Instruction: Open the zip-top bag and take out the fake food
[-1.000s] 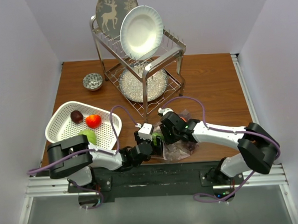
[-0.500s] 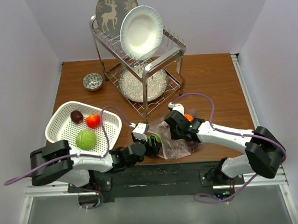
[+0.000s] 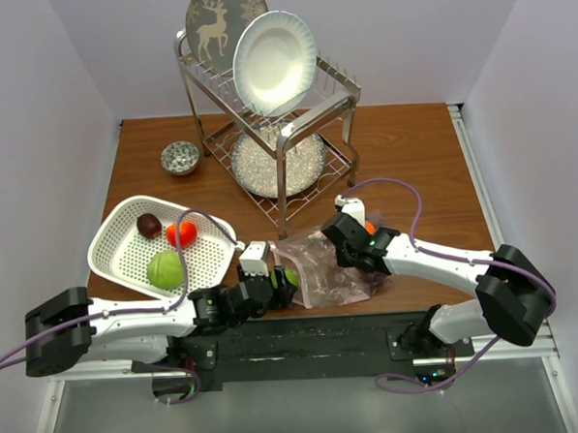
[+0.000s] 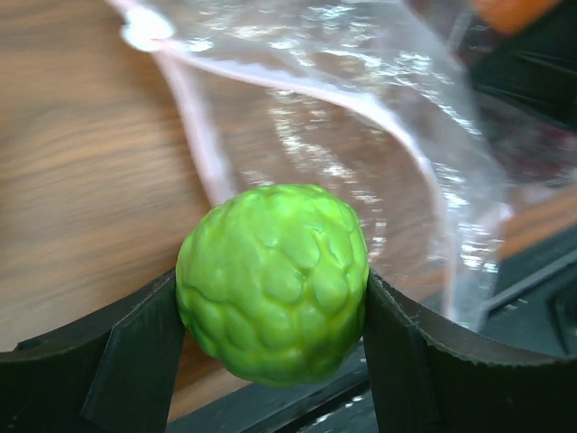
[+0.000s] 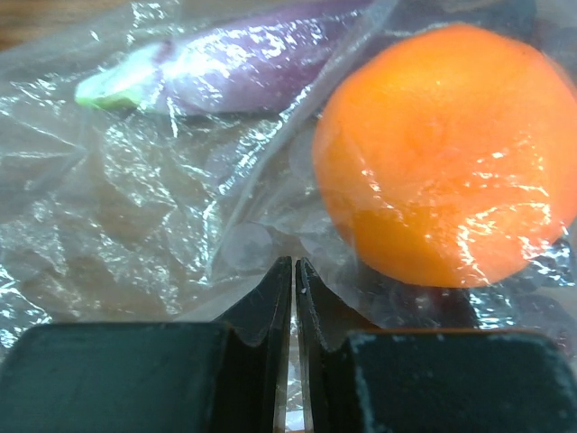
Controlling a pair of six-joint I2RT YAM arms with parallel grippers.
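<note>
At the left of the top view, the white basket (image 3: 102, 248) held three pieces of fake food: a dark purple piece (image 3: 149, 225), a red fruit (image 3: 181, 233) and a green cabbage-like ball (image 3: 166, 269). The ball had been half hidden under the left arm a second before and now lay in full sight, because that arm had swung back toward the lower left.

The left gripper (image 3: 283, 281) had come away with it, pinching a green bumpy fruit (image 3: 291, 275). The fruit had sat at the bag's mouth a second earlier and now appeared to be just clear of it, on the left side. I judged one more piece out and due for the basket.

At lower centre the zip-top bag (image 3: 326, 270) lay flatter and more stretched out on the table. At its upper right edge the right gripper (image 3: 353, 244) had shifted slightly up and right.

The left wrist view showed what the top view could not: both fingers (image 4: 135, 361) pressed against the sides of the fruit, with the pink zip strip (image 4: 194, 117) hanging open behind it.

The right wrist view showed its jaws pressed together on a fold of plastic, with an orange fruit (image 5: 446, 153) and a purple piece (image 5: 261, 68) left inside the bag.
</note>
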